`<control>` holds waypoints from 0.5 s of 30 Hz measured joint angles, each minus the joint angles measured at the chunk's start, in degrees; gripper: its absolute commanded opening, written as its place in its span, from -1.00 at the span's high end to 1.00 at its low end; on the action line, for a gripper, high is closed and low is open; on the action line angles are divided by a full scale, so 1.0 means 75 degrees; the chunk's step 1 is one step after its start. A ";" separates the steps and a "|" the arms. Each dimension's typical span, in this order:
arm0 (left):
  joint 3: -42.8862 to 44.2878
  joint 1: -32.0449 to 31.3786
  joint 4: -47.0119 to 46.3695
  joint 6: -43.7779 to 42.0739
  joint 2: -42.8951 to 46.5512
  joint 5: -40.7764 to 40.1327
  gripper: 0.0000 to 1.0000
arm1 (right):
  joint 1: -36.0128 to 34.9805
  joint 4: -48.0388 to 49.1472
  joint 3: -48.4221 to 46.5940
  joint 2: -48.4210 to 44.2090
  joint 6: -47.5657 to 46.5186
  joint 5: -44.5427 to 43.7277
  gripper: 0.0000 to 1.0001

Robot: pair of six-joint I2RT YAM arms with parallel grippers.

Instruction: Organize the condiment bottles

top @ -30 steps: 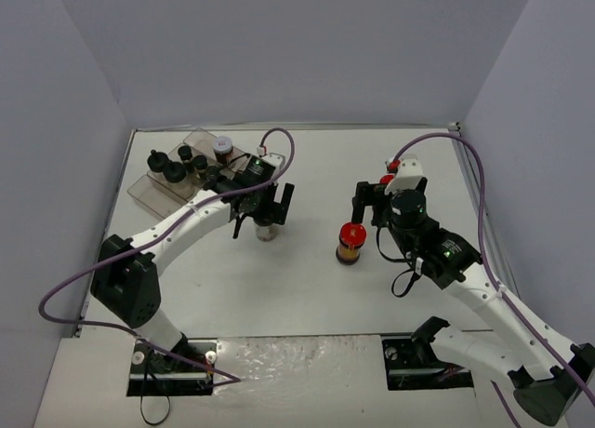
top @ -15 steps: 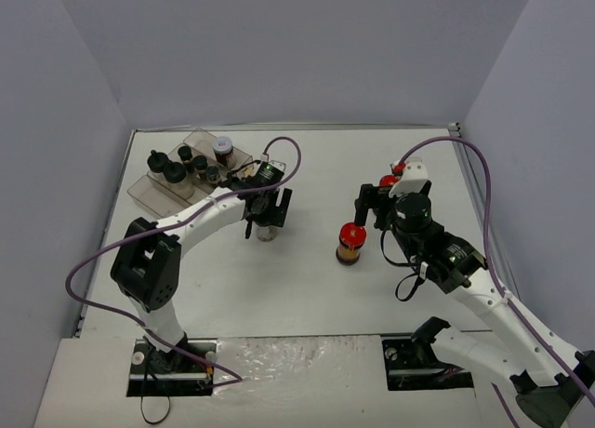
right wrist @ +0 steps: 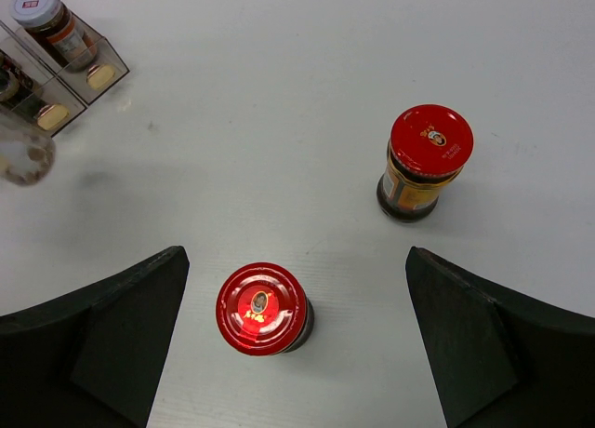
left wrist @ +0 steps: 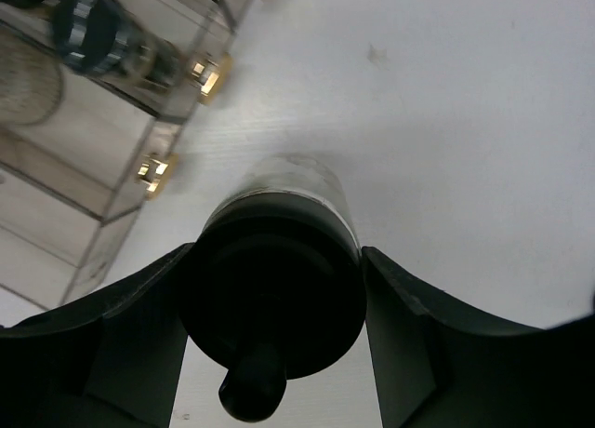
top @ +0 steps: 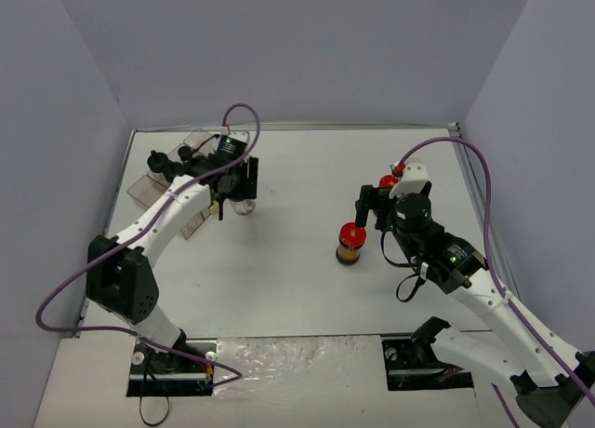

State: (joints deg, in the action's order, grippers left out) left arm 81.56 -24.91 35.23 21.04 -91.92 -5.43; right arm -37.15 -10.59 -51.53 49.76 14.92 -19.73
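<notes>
While hanging just beside the clear tray (top: 149, 193), clenched a black-capped jar (left wrist: 297, 181) in the left gripper (left wrist: 279, 251), one finger pressed to each side of the cap. Held that jar upright, cap up, clear body toward the white table (top: 297, 279). Seemed to carry it clear of the surface: blurred at the left edge of the right wrist view, with a faint shadow lying apart from it.

Left the right gripper (right wrist: 296, 256) released, jaws spread wide and grasping nothing. Framed a red-lidded jar (right wrist: 261, 309) between the two fingers in the right wrist view, touched by neither; stood upright near the table's middle. Showed a second red-lidded jar (right wrist: 428, 158) upright beyond the first and apart from it, orange-brown contents behind a yellowish label, partly hidden by the right arm from above.

Lodged several black-capped jars (top: 160, 158) upright in the tray's compartments at the far left of the table. Lodged also a white-lidded jar (right wrist: 42, 11) in a compartment at one end of the tray.
</notes>
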 measured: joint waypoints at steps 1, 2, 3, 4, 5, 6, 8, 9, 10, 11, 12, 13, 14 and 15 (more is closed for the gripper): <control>0.0124 0.0290 0.0047 -0.0014 0.0141 0.0009 1.00 | 0.0003 0.0003 0.0000 0.0000 -0.0003 0.0000 -1.00; 0.0262 0.0564 0.0111 -0.0055 0.0270 0.0025 1.00 | 0.0008 0.0003 0.0000 0.0003 -0.0008 0.0000 -1.00; 0.0383 0.0798 0.0141 -0.0081 0.0376 0.0034 1.00 | 0.0009 0.0003 0.0000 0.0003 -0.0015 0.0000 -1.00; 0.0506 0.1060 0.0172 -0.0108 0.0462 0.0038 1.00 | 0.0009 0.0003 0.0000 0.0003 -0.0019 0.0000 -1.00; 0.0622 0.1309 0.0206 -0.0130 0.0506 0.0034 1.00 | 0.0010 0.0003 0.0000 0.0003 -0.0021 0.0000 -1.00; 0.0725 0.1516 0.0239 -0.0145 0.0526 0.0026 1.00 | 0.0014 0.0003 0.0000 0.0003 -0.0023 0.0000 -1.00; 0.0830 0.1832 0.0256 -0.0172 0.0517 0.0032 1.00 | 0.0015 0.0003 0.0000 0.0003 -0.0032 0.0000 -1.00; 0.0841 0.1945 0.0267 -0.0181 0.0503 0.0032 1.00 | 0.0015 0.0003 0.0000 0.0003 -0.0041 0.0000 -1.00; 0.0853 0.2059 0.0279 -0.0189 0.0488 0.0032 1.00 | 0.0015 0.0003 0.0000 0.0003 -0.0049 0.0000 -1.00; 0.0864 0.2155 0.0308 -0.0198 0.0427 0.0068 1.00 | 0.0015 0.0001 0.0000 0.0003 -0.0053 0.0000 -1.00; 0.0887 0.2235 0.0328 -0.0210 0.0341 0.0108 1.00 | 0.0015 0.0000 0.0000 0.0003 -0.0055 0.0000 -1.00; 0.0936 0.2291 0.0332 -0.0228 0.0212 0.0144 1.00 | 0.0015 0.0000 0.0000 0.0003 -0.0056 0.0000 -1.00; 0.1004 0.2350 0.0327 -0.0253 0.0054 0.0160 1.00 | 0.0015 0.0000 0.0000 0.0003 -0.0058 0.0000 -1.00; 0.1048 0.2401 0.0282 -0.0275 -0.0114 0.0175 1.00 | 0.0015 0.0000 0.0000 0.0003 -0.0058 0.0000 -1.00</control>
State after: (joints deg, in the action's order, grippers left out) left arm 89.42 -6.90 37.34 18.98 -92.78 -4.12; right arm -37.04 -10.59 -51.53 49.78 14.48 -19.73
